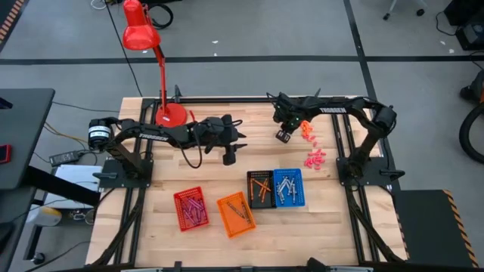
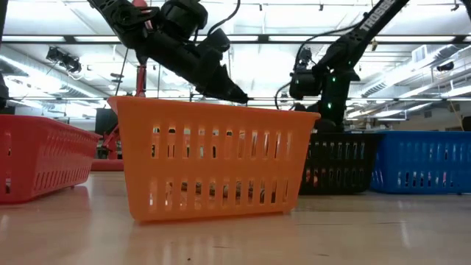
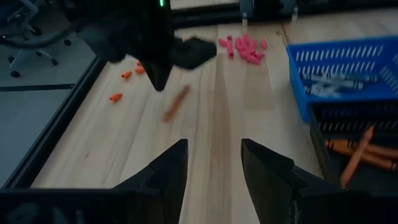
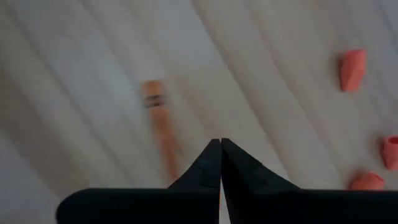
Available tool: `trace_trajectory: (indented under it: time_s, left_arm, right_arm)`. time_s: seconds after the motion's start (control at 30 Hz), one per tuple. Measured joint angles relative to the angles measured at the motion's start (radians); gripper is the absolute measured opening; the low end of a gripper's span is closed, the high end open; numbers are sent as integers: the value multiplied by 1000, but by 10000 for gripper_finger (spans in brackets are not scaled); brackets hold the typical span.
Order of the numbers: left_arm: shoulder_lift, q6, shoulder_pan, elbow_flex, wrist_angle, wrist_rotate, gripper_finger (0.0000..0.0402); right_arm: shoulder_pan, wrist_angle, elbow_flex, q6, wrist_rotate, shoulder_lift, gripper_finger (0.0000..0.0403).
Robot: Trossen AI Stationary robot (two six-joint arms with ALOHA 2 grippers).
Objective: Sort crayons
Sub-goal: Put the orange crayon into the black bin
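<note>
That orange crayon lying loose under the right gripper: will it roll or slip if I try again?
Probably yes. The orange crayon is a thin round stick lying flat on smooth bare wood, so a nudge could roll it. The right gripper is shut with the crayon beside its tips, not between them, which suggests it slips away easily. It looks stiff and light.

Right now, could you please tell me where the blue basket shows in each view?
High view: blue basket, just right of middle.
Low view: far right.
Left wrist view: upper right.
Right wrist view: not in it.
Shared landmark: the black basket touching its side.
</note>
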Motion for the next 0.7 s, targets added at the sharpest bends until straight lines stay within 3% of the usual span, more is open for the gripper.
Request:
trace_trajectory:
  time_s: [0.23,0.43,0.53,0.6,0.7]
  left_arm:
    - [0,59,-3,0,-40,0,162]
    - [0,60,-2,0,-39,0,162]
    - [0,59,-2,0,-42,1,162]
    - [0,60,-3,0,-55,41,162]
    - [15,60,-8,0,-71,182,162]
  right_arm:
    - [75,-1,0,14,-18,-79,6]
    - [165,-76,1,55,-150,-74,47]
    - [230,-92,1,62,-165,-76,69]
    - [261,-96,1,65,-169,-80,80]
    - [310,-88,-3,66,-176,-77,92]
